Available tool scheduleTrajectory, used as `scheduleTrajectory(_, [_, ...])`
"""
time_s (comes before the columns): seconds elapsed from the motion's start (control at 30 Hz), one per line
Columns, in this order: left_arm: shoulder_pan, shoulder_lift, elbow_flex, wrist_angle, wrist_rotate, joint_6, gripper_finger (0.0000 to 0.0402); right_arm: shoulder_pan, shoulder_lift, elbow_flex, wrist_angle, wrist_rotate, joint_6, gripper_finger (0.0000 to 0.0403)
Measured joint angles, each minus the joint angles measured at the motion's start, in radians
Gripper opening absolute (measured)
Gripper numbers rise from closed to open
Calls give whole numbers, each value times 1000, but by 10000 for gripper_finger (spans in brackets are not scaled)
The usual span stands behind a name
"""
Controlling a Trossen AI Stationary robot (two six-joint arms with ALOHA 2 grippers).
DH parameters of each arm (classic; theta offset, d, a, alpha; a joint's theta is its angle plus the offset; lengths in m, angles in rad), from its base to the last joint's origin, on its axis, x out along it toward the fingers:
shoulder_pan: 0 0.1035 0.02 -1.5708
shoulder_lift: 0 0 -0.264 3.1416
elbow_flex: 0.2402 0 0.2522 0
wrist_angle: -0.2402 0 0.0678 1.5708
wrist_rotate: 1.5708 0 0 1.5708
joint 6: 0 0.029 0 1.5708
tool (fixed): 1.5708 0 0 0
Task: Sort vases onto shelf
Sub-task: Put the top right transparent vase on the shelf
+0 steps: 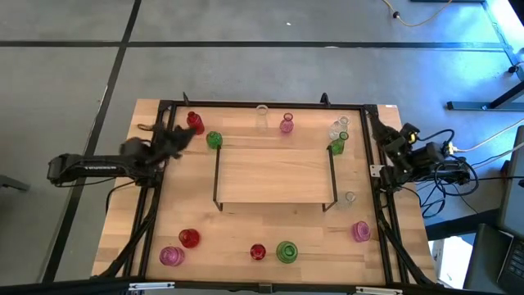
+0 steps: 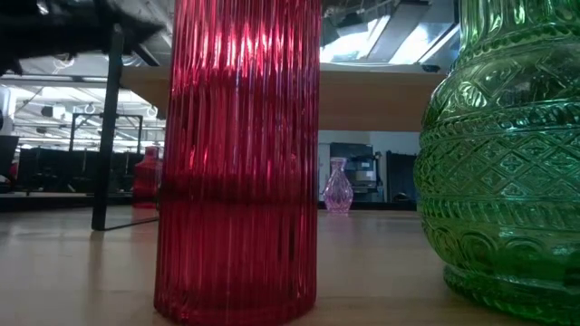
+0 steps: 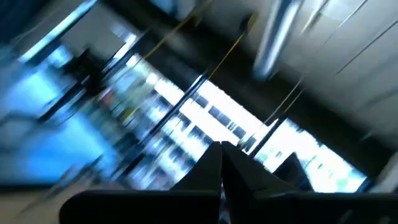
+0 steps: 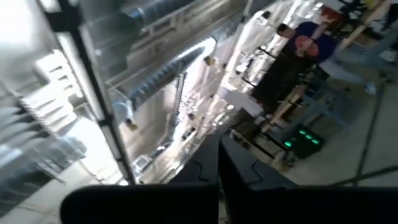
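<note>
Small glass vases stand on the table around the shelf (image 1: 274, 174). Along the far edge are a red vase (image 1: 194, 122), a green one (image 1: 214, 140), a clear one (image 1: 262, 115), a pink one (image 1: 286, 124) and a green one (image 1: 337, 147). Near the front stand a pink vase (image 1: 171, 256), two red ones (image 1: 189, 238) (image 1: 258, 251), a green one (image 1: 286, 251) and a pink one (image 1: 361, 231). My left gripper (image 3: 222, 152) is shut and holds nothing. It is raised beside the far-left red vase (image 1: 182, 136). My right gripper (image 4: 219, 143) is shut and waits at the table's right edge (image 1: 388, 141).
In the low view a red ribbed vase (image 2: 237, 154) and a green vase (image 2: 507, 154) stand close to the camera, with the shelf's black leg (image 2: 111, 127) behind them. The shelf top is bare wood. Two clear vases (image 1: 340, 127) (image 1: 350, 197) stand by the shelf's right side.
</note>
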Motion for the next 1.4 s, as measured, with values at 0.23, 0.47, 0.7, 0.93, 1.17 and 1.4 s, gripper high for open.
scheduleTrajectory(0.23, [0, 0, 23, 265, 54, 28, 0, 0, 42, 18, 193, -178, -108, 0])
scheduleTrajectory(0.47, [0, 121, 366, 80, 303, 133, 0, 0, 360, 270, 220, -234, -303, 28])
scheduleTrajectory(0.7, [0, 327, 923, -749, 227, 395, 0, 0, 770, 768, -264, -44, -493, 102])
scheduleTrajectory(0.93, [0, 460, 1242, -1193, 66, 472, 0, -73, 1127, 1337, -1101, 361, -428, 134])
scheduleTrajectory(1.17, [0, 473, 1274, -1286, 61, 468, 0, -440, 1379, 1755, -1792, -85, -68, 120])
scheduleTrajectory(1.4, [0, 473, 1273, -1356, 81, 453, 0, -793, 1479, 1741, -1979, -370, -52, 116])
